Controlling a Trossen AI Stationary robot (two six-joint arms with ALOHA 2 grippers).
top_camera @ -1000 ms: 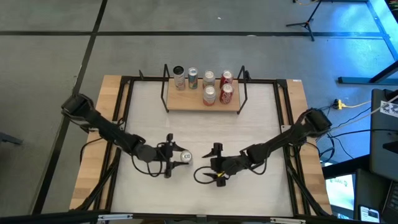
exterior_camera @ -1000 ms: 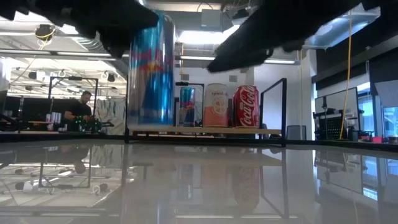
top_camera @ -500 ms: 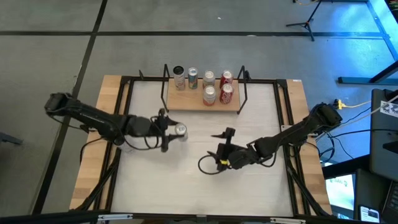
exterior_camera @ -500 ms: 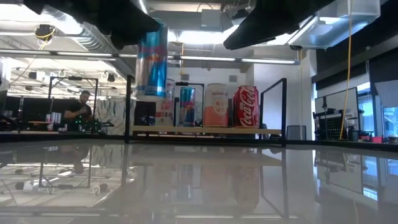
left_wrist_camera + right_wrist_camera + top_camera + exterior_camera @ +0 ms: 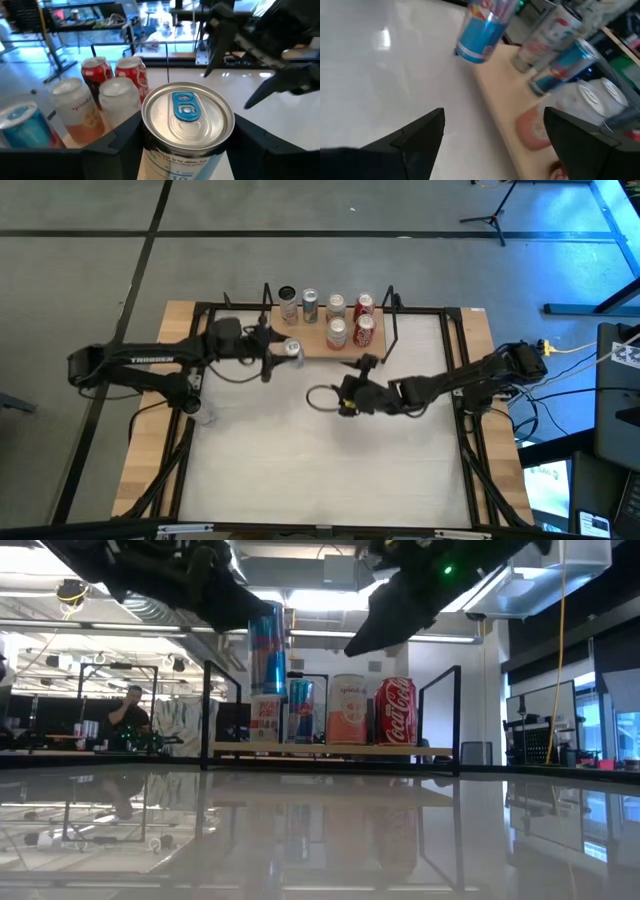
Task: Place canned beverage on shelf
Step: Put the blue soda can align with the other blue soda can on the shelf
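Note:
My left gripper (image 5: 272, 350) is shut on a tall blue and silver can (image 5: 292, 349), held in the air at the near left corner of the shelf (image 5: 312, 346). The shelf is a light-wood board with black rod uprights and stands at the table's far side, with several cans (image 5: 337, 332) standing on it. The held can shows high above the board in the low view (image 5: 265, 648). My right gripper (image 5: 352, 386) is open and empty above the table's middle, near the shelf's front edge. My left gripper pinches the can's side wall (image 5: 150, 150) between its two fingers (image 5: 117, 142), a little below the top rim. The fingers come level from the table's left. The can is upright, lifted clear of the table and the board.
The shelf's black uprights (image 5: 208, 710) stand at both ends of the board. Red, peach and blue cans (image 5: 395, 710) fill its far row and right part. A black frame runs around the white table top (image 5: 300, 470). A person sits in the room beyond.
My left gripper has carried the can up off the table's near middle and toward the far edge, to the shelf's left end; the can stays upright. My right gripper has moved toward the far edge and stays open.

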